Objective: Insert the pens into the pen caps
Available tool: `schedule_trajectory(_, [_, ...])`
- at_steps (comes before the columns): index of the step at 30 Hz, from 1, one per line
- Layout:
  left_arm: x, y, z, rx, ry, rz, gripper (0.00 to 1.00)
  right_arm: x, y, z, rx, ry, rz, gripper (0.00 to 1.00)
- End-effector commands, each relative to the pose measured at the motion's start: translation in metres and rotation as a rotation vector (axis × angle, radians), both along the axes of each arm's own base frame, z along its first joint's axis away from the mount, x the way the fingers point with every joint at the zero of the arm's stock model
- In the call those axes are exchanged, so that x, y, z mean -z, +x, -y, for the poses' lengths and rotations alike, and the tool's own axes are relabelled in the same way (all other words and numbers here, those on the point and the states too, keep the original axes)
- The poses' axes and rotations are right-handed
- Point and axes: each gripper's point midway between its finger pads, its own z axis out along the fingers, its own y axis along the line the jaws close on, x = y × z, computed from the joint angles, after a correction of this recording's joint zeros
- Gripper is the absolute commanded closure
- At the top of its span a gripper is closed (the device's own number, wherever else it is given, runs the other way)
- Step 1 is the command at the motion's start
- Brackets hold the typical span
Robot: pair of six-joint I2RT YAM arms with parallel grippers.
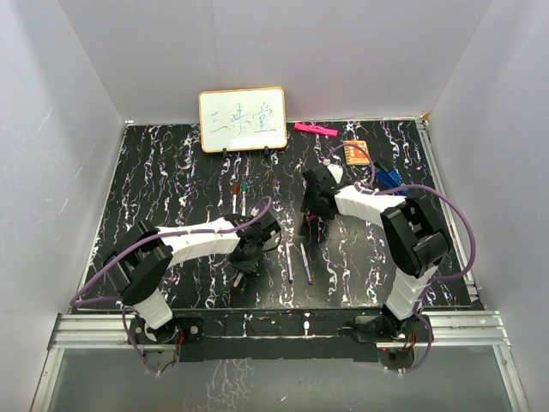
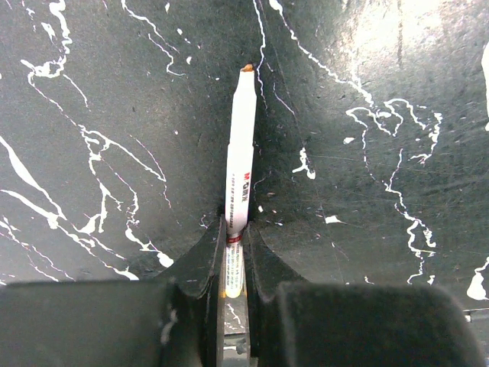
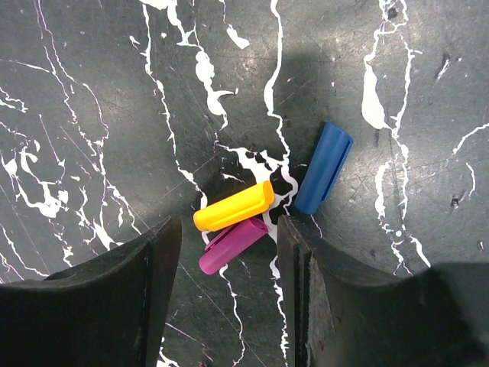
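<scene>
My left gripper point(image 2: 233, 223) is shut on a thin white pen point(image 2: 241, 145) whose yellow-orange tip point(image 2: 247, 68) points away from the wrist, close over the table. In the top view this gripper point(image 1: 244, 260) is at the front middle. My right gripper point(image 3: 229, 227) is open, low over a yellow cap point(image 3: 233, 206) and a purple cap point(image 3: 233, 245) that lie touching between its fingers. A blue cap point(image 3: 324, 167) lies just beyond the right finger point(image 3: 302, 260). In the top view the right gripper point(image 1: 310, 223) partly hides these caps. Two more pens point(image 1: 289, 263) point(image 1: 306, 263) lie between the arms, and two others point(image 1: 233, 190) point(image 1: 244, 190) lie further back.
A small whiteboard point(image 1: 243, 120) stands at the back. A pink marker point(image 1: 315, 130) lies to its right. An orange item point(image 1: 357, 153) and a blue clip-like object point(image 1: 389, 178) lie at the back right. White walls enclose the black marbled table point(image 1: 171, 172).
</scene>
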Motion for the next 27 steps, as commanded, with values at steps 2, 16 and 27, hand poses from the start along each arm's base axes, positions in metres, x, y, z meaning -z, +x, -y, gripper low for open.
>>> schedule_trajectory(2, [-0.008, -0.004, -0.005, 0.004, -0.007, 0.011, 1.0, -0.018, 0.025, -0.006, 0.007, 0.006, 0.087, 0.49])
schedule_trajectory(16, [-0.003, -0.004, -0.004, 0.008, -0.002, -0.001, 1.0, -0.006, 0.031, -0.01, -0.002, 0.006, 0.072, 0.52])
schedule_trajectory(27, [-0.002, -0.003, -0.003, 0.01, -0.001, -0.001, 1.0, 0.008, 0.025, -0.01, -0.018, -0.014, 0.021, 0.68])
